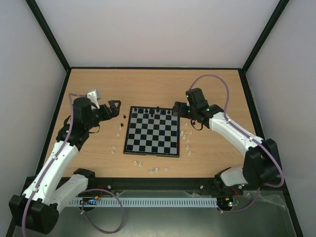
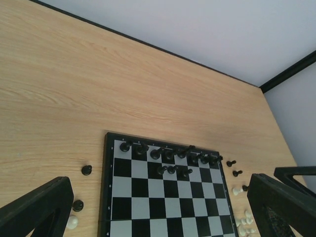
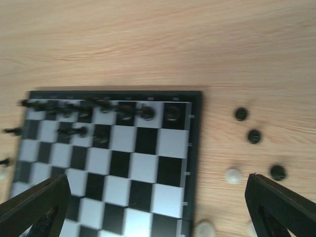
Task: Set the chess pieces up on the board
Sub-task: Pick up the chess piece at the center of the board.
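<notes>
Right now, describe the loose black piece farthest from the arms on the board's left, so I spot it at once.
Find the board in the middle of the table, then look just off its left edge. The black piece lies beside the far left corner. Its neighbours, a second black piece and a white piece, both lie closer to the near edge.

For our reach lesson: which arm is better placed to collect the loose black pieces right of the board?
Right: the right gripper, open, hovers beside those black pieces; the left gripper sits across the board.
</notes>
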